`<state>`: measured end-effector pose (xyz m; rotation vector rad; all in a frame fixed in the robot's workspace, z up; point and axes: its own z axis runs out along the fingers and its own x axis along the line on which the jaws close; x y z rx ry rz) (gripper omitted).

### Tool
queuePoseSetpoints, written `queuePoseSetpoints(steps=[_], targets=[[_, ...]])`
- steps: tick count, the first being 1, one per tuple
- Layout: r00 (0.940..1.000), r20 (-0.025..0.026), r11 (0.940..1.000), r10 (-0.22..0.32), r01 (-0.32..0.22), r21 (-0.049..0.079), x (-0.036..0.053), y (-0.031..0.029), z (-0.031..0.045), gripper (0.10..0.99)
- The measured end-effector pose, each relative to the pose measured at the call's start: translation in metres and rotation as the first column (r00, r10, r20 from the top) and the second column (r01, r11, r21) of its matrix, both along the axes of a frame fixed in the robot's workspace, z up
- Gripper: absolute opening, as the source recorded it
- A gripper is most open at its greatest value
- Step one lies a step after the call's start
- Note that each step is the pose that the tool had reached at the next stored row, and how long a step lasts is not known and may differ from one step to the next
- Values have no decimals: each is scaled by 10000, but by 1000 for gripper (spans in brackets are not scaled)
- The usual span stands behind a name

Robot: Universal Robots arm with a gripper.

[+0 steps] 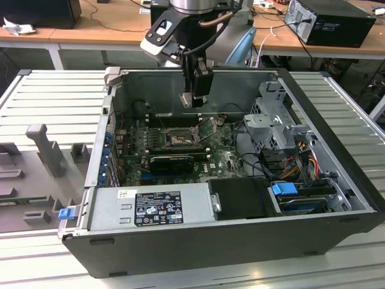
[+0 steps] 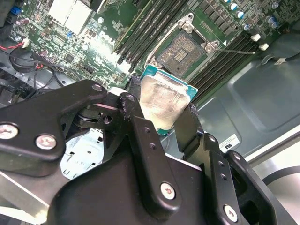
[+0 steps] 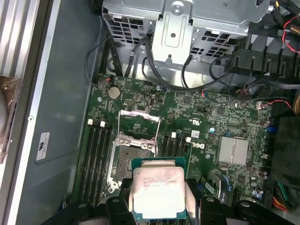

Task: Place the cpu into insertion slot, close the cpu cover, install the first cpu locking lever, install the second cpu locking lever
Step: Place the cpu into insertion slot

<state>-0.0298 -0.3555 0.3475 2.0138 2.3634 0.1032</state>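
Between the pincer's [image 2: 161,111] two black fingers [image 2: 133,101] sits the cpu [image 3: 157,190], clamped by two opposite edges with its pale metal face towards both wrist cameras. The chip hangs flat in the air, above the board and clear of it.

Just past the chip in the first wrist view lies the slot [image 3: 129,161], its dark pin field bare. The cover [image 3: 140,114] stands swung up at the slot's far end, so the slot is open. Long memory slots [image 3: 96,159] flank it on both sides.

Seen from the exterior view, the arm reaches down into the open case [image 1: 337,108], which lies on its side on a ribbed bench [image 1: 48,90], with the pincer well above the board.

I judge the chip light, thin and stiff, but fragile: its underside contacts and the slot's pins would bend or scar easily. The smooth metal could slip. The edges, as held now, look the right place to grip; the faces are best left untouched.
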Motion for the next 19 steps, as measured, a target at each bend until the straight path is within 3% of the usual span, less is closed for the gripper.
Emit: queuePoseSetpoints(steps=[3, 9, 19], targets=[[10000, -2, 10000, -37, 37, 0, 0, 0, -3, 529], [9999, -62, 9999, -145, 145, 0, -1, 0, -29, 529], [9937, -89, 9937, -1118, 1118, -1, -7, 1, -115, 529]])
